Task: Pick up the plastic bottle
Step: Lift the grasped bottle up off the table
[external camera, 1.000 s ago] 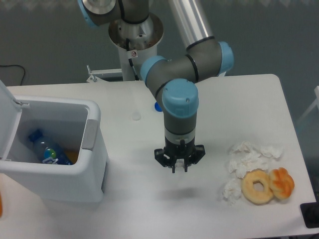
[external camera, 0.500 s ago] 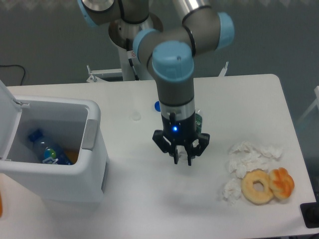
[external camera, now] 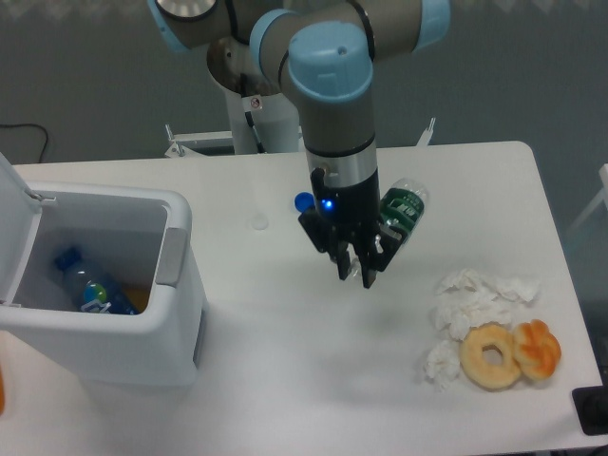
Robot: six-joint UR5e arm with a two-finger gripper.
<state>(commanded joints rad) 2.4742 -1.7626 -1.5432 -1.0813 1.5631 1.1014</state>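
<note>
Clear, ridged plastic is showing just right of the gripper (external camera: 357, 273): the plastic bottle (external camera: 399, 215) is held in the air above the white table (external camera: 285, 380), tilted, its dark green label band carrying pale markings too small to read. The bottle's middle is sitting against the right side of the gripper body, partly hidden behind it, while its upper end is pointing to the far right. The dark fingers (external camera: 368, 274) are pointing down and toward the near side, their tips hanging close together with only a narrow gap; the bottle's clear lower end is clamped between them. A blue light is glowing on the wrist above them. A small blue cap (external camera: 302, 201) is resting on the table just left of the arm. At the left, a white bin (external camera: 176, 285) is standing open, holding a bottle with a blue label (external camera: 90, 287) whose printing is unreadable. To the near right, crumpled white tissues (external camera: 475, 302) are lying beside a ring doughnut (external camera: 492, 355) and a bread roll (external camera: 539, 348), well apart from the fingers.
</note>
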